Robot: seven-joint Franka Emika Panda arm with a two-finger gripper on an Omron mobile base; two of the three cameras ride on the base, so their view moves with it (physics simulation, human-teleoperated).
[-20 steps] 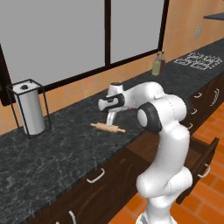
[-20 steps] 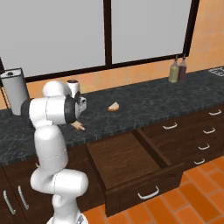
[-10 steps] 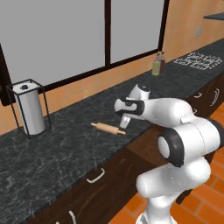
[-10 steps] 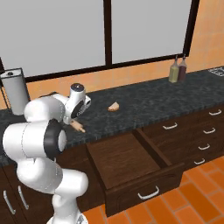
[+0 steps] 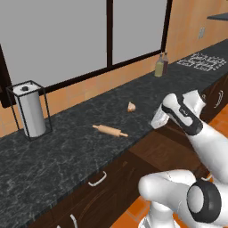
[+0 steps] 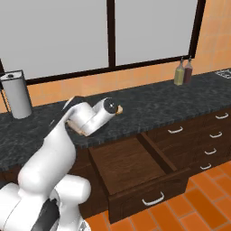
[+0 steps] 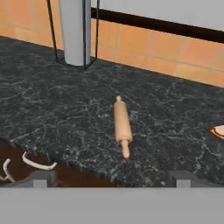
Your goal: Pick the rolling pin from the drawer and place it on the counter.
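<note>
Rolling pin (image 5: pixel 110 130) flat on the counter (image 5: pixel 53 156), near the front edge, free of any grip. In the left base view, lying at about 8 o'clock from the small tan wedge (image 5: pixel 132 107), the two apart, and at about 3 o'clock from the paper towel roll (image 5: pixel 30 111) in its wire stand, well apart. In the hand view, rolling pin (image 7: pixel 122 125) pointing roughly from 12 to 6 o'clock, near handle just short of the counter (image 7: pixel 52 113) edge; wedge (image 7: pixel 217 131) at 3 o'clock, cut by the frame edge; towel roll (image 7: pixel 74 30) at 11 o'clock against the orange tiled wall (image 7: pixel 166 57).

Gripper (image 7: pixel 111 178) pulled back off the counter, over the cabinet fronts; two dark fingertips (image 7: pixel 38 179) set wide apart at the bottom of the hand view, nothing between them. In the left base view, only the white hand body visible, fingers hidden.

Drawer (image 6: pixel 135 169) pulled out and open below the counter (image 6: pixel 153 108) in the right base view, curved silver handle (image 6: pixel 152 199) on its front panel. Two bottles (image 6: pixel 184 72) standing together at the back of the counter, at about 1 o'clock from the drawer. Same bottles (image 5: pixel 161 65) at about 1 o'clock from the rolling pin in the left base view.
</note>
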